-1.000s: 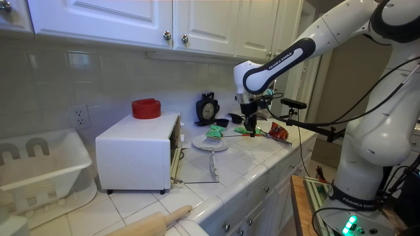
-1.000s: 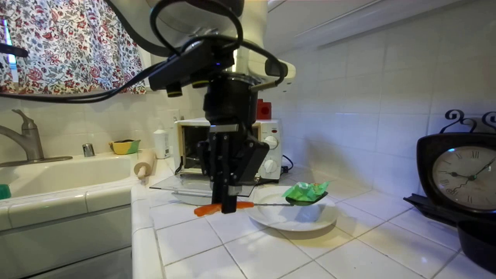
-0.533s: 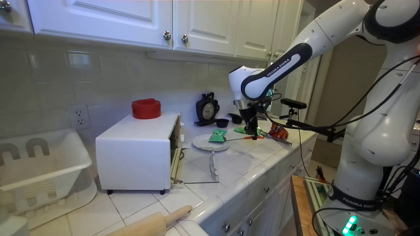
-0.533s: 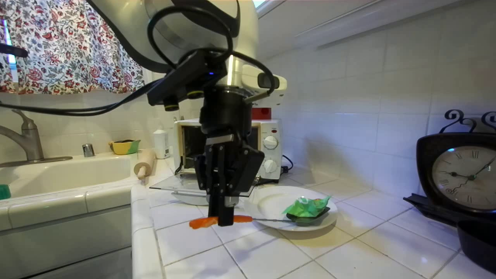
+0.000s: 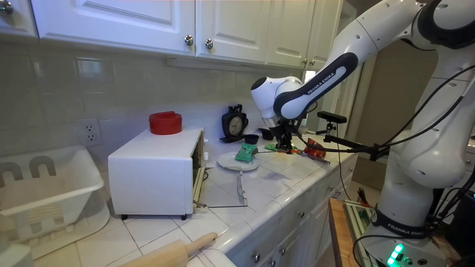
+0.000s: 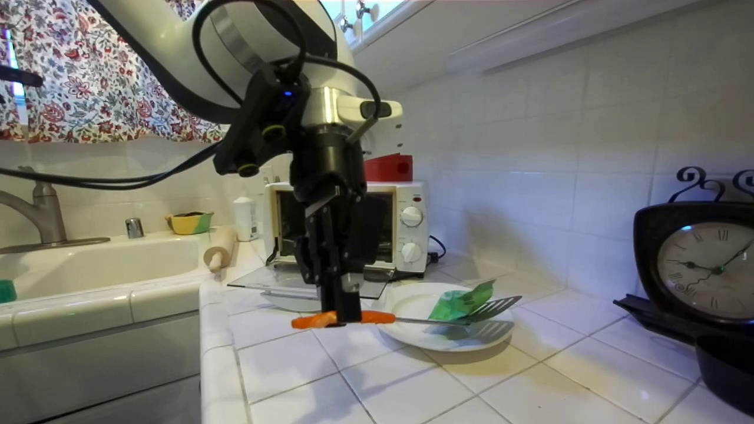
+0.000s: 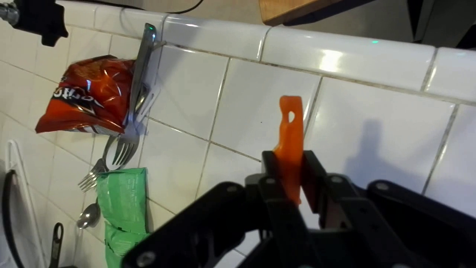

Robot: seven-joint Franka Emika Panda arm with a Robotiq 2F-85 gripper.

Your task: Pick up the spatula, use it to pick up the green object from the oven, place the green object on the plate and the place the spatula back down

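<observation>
My gripper (image 6: 340, 320) is shut on the orange handle of the spatula (image 6: 377, 317), and in the wrist view my two fingertips (image 7: 288, 158) pinch that handle (image 7: 291, 126). The spatula's dark slotted blade is tilted over the round white plate (image 6: 406, 297). The green object (image 6: 450, 305), a crumpled packet, is over the plate, leaning beside the blade; I cannot tell whether it still touches the blade. It also shows over the plate (image 5: 225, 160) in an exterior view (image 5: 245, 152). The white oven (image 5: 152, 181) stands beside the plate with its glass door lowered.
A red chip bag (image 7: 89, 96), forks (image 7: 126, 147) and another green packet (image 7: 124, 201) lie on the counter near the gripper. A dark clock (image 6: 707, 268) stands by the wall. A rolling pin (image 5: 167, 256) lies near the front edge.
The gripper tilted and rolled the spatula over the plate. The blade turned on its side, and the green object slid off its top toward the plate.
</observation>
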